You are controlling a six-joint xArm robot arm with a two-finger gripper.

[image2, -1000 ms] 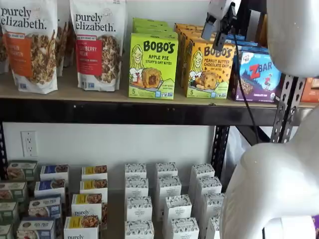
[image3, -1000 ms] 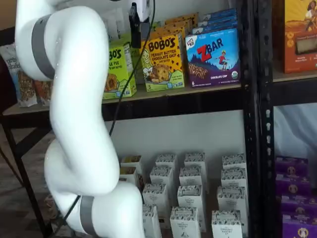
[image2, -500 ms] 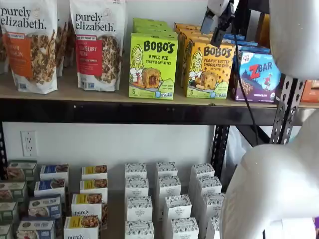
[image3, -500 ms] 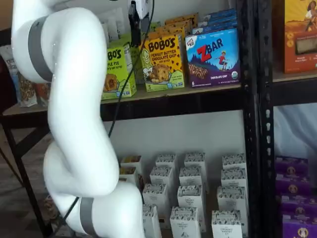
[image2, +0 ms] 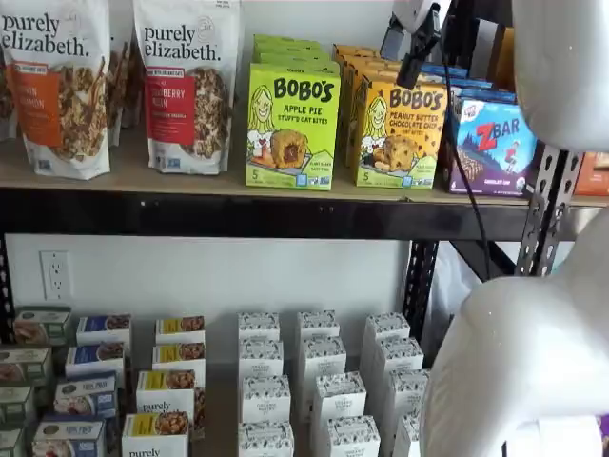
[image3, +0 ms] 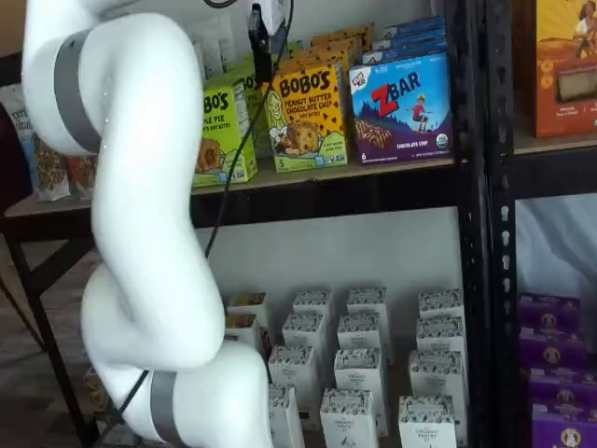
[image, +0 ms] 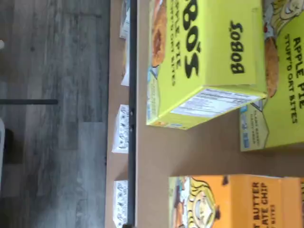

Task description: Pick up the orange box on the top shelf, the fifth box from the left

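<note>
The orange box point(image2: 400, 133) stands at the front of the top shelf point(image2: 190, 186), between a lime-green Bobo's box point(image2: 290, 124) and a blue ZBar box point(image2: 495, 143). It shows in both shelf views point(image3: 308, 117) and partly in the wrist view point(image: 228, 199). My gripper point(image2: 407, 67) hangs from the view's top edge, just in front of and above the orange box's upper edge. In a shelf view its black fingers point(image3: 260, 47) show side-on at the box's upper left corner. It is fully open. It holds nothing.
More orange, green and blue boxes stand in rows behind the front ones. Two granola bags point(image2: 186, 86) stand further left. Black uprights point(image3: 471, 187) flank the shelf on the right. Small white boxes point(image2: 328, 390) fill the lower level. My white arm point(image3: 140, 233) fills the foreground.
The gripper has risen a little and edged closer to the orange box's top. The boxes have not moved.
</note>
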